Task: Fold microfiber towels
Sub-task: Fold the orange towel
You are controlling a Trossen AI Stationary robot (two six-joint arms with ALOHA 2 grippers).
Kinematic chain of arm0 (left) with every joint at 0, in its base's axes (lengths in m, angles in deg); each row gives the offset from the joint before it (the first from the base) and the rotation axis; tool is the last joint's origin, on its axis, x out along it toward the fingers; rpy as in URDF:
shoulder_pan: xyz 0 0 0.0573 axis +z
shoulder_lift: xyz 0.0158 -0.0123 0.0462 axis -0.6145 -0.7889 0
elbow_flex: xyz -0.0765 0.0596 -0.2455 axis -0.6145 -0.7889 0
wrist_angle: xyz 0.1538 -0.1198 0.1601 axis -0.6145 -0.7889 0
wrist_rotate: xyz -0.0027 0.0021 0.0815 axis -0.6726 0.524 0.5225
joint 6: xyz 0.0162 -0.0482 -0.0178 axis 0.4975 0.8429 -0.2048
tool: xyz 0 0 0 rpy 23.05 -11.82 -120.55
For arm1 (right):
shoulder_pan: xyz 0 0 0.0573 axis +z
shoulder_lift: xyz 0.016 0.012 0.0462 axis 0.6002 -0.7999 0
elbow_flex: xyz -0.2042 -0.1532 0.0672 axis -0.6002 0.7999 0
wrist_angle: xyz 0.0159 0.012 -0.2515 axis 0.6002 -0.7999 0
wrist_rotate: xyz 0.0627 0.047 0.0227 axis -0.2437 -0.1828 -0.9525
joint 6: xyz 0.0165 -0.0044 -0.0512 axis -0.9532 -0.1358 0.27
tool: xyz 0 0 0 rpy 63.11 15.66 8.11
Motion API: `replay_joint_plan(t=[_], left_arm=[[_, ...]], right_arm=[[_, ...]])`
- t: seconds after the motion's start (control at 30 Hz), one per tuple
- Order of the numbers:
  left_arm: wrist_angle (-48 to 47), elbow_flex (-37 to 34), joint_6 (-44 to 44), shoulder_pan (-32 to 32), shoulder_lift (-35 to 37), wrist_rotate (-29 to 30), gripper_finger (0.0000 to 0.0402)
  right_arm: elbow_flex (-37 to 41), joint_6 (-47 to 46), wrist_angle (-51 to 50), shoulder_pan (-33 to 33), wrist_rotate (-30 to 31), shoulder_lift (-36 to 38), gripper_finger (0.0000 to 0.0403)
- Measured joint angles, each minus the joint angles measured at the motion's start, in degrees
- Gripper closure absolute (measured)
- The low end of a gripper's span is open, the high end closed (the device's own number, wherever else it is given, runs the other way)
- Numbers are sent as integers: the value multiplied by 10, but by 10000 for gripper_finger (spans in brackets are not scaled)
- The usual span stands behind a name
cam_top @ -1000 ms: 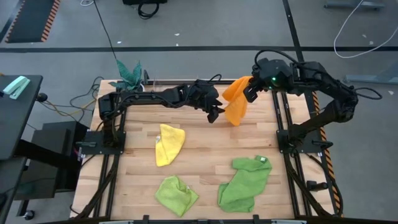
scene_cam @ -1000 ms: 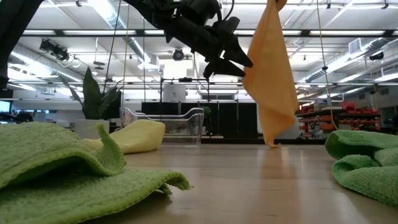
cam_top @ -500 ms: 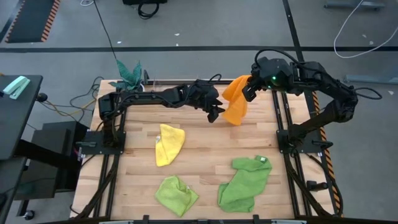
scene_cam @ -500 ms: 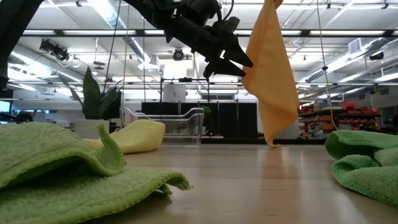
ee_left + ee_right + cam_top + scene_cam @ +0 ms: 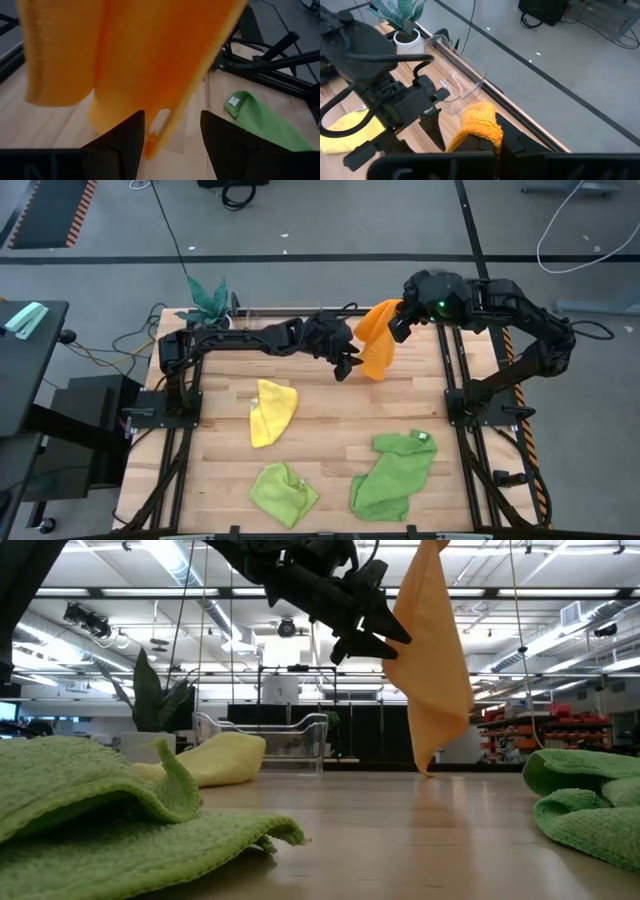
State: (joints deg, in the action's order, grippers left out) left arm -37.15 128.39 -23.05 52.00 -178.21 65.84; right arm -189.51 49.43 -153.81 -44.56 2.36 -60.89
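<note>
The orange towel [image 5: 378, 345] hangs from my right gripper [image 5: 400, 320], which is shut on its top at the table's far right. My left gripper [image 5: 172, 135] is open just left of the towel, and the towel's lower corner [image 5: 150, 147] dangles well below its two fingers. The yellow towel [image 5: 270, 410] lies crumpled at centre left. The lime green towel [image 5: 283, 490] and the larger mid-green towel [image 5: 395, 470] with its white tag [image 5: 422, 436] lie near the front edge. My right gripper pinches a bunched fold at the orange towel's top [image 5: 480, 122] between its two fingers, which slant down from the table's right. The towel hangs slack below them [image 5: 430, 670]. My left gripper: whether a finger [image 5: 125, 140] touches the towel's edge, I cannot tell.
A teal-leaved plant in a white pot [image 5: 208, 297] stands at the far left corner. A clear plastic tray [image 5: 460, 82] sits along the far edge. Bare wood [image 5: 330, 430] lies between the towels in the middle.
The hanging orange towel has swung a little toward the table's left, closer onto my left gripper, its lower end moving most.
</note>
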Motion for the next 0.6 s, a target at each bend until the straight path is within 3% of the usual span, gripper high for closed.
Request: replay_joint_plan(t=[0.6], left_arm=[[-3,0,-3,4,0,23,208]], right_arm=[[0,16,24,17,-2,0,403]])
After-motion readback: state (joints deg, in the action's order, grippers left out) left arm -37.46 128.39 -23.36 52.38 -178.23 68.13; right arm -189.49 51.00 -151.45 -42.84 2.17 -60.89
